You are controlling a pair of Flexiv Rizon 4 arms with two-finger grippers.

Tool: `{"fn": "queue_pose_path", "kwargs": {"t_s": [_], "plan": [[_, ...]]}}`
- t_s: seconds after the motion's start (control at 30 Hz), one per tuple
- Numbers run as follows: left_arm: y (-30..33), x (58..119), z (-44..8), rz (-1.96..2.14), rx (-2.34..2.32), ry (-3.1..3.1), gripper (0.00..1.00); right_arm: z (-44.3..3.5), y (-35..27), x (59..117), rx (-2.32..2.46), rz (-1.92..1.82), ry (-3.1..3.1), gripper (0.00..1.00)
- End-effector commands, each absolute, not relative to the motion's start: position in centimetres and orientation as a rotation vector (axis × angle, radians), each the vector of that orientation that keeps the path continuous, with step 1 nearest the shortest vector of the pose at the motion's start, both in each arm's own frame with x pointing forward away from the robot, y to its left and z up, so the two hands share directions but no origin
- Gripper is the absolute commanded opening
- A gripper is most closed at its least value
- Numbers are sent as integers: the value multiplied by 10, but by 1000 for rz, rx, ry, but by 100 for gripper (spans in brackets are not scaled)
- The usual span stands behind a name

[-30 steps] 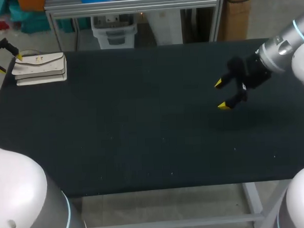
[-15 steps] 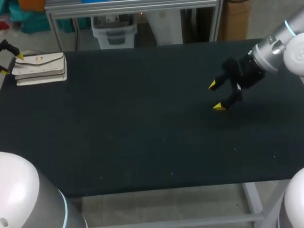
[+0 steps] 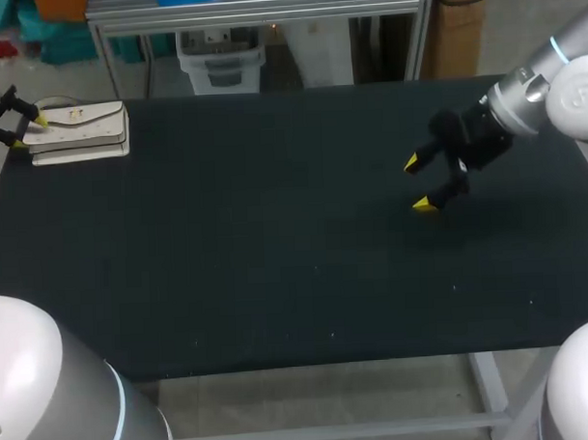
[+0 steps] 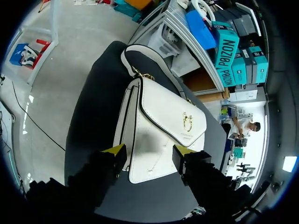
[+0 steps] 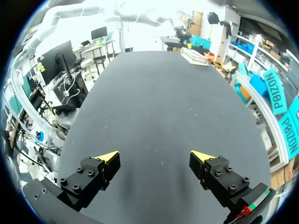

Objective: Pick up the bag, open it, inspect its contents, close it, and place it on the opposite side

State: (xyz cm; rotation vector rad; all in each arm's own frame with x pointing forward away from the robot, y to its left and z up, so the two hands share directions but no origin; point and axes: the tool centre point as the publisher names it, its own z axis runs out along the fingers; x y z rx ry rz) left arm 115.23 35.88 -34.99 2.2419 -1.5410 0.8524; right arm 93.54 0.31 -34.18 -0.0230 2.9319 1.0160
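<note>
A white handbag (image 3: 78, 131) with a gold clasp lies at the table's far left corner. In the left wrist view the handbag (image 4: 163, 126) fills the gap between my fingers, its strap (image 4: 140, 49) looped beyond it. My left gripper (image 3: 30, 133) (image 4: 149, 150) sits at the bag's left end, with a yellow tip against each side of it. My right gripper (image 3: 418, 184) (image 5: 154, 161) hangs open over the table's right half, holding nothing. Far ahead of it the handbag (image 5: 196, 56) shows as a small pale shape.
The black table top (image 3: 276, 259) stretches bare between the bag and my right gripper. The bag lies close to the table's left and far edges. A metal frame (image 3: 258, 14) stands just behind the far edge.
My left gripper's fingers have drawn in onto the bag's left end. Early on, my right gripper shifted slightly left; it has kept still since.
</note>
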Motion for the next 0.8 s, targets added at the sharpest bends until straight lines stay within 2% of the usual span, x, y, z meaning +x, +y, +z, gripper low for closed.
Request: {"fn": "queue_pose_path", "kwargs": {"t_s": [0.03, 0.1, 0.13, 0.17, 0.2, 0.47, 0.8], "plan": [[363, 1157, -355, 487, 1943, -1548, 49, -342, 3, 936, -24, 1018, 2931, 100], [362, 1157, -359, 473, 1941, -1547, 35, -342, 3, 936, -24, 1018, 2931, 100], [361, 1158, -360, 469, 1941, -1547, 25, -342, 3, 936, -24, 1018, 2931, 100], [361, 1158, -361, 467, 1939, -1546, 2, -342, 3, 936, -24, 1018, 2931, 100], [361, 1158, -361, 466, 1938, -1545, 0, -342, 3, 936, -24, 1018, 2931, 100], [345, 1146, -359, 473, 1858, -1544, 0, -342, 3, 936, -24, 1018, 2931, 100], [291, 1113, -350, 527, 1705, -1611, 0, -342, 3, 936, -24, 1018, 2931, 100]]}}
